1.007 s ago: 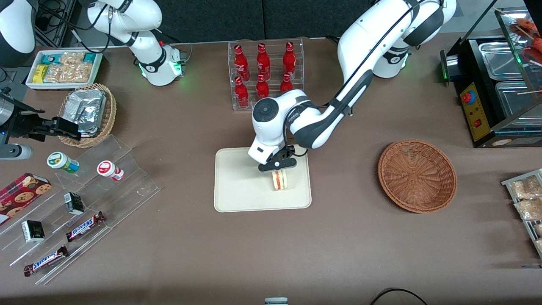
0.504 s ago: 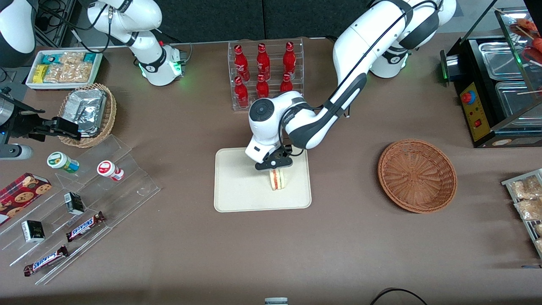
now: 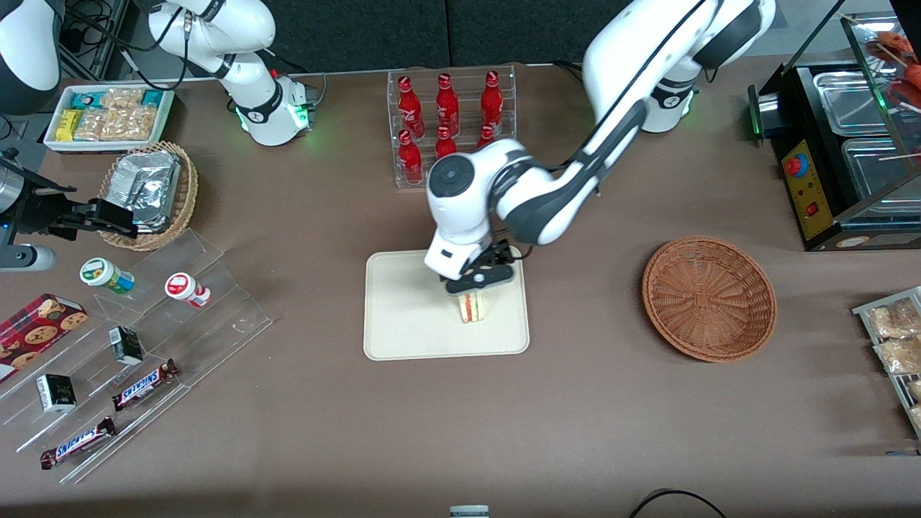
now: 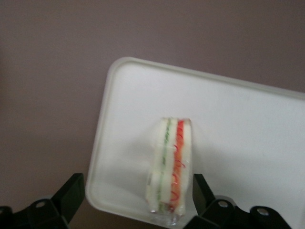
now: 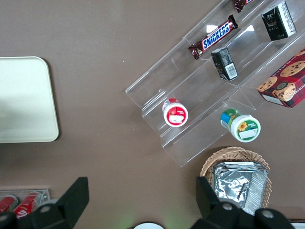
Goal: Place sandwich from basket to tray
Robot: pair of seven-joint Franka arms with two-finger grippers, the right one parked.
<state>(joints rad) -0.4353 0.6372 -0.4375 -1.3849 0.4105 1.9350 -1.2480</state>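
Note:
The sandwich point(image 3: 471, 308) stands on edge on the cream tray point(image 3: 410, 316), in the part of the tray toward the working arm's end. Its red-orange and green filling stripes point(image 4: 172, 162) face up at the wrist camera. My gripper point(image 3: 480, 282) hangs well above it, open. In the left wrist view the gripper point(image 4: 138, 200) has its black fingers point(image 4: 71, 193) wide apart on either side of the sandwich, one close to the bread and the other well away. The reddish-brown basket point(image 3: 709, 298) sits with nothing in it, toward the working arm's end of the table.
A clear rack of red bottles point(image 3: 450, 119) stands just farther from the front camera than the tray. Clear acrylic steps with snack bars point(image 3: 144, 338) and a tan basket of foil packets point(image 3: 147, 191) lie toward the parked arm's end. A black food warmer point(image 3: 842, 137) stands at the working arm's end.
The arm has risen and the gripper has shifted slightly toward the working arm's end. The sandwich has stayed standing at the same spot on the tray.

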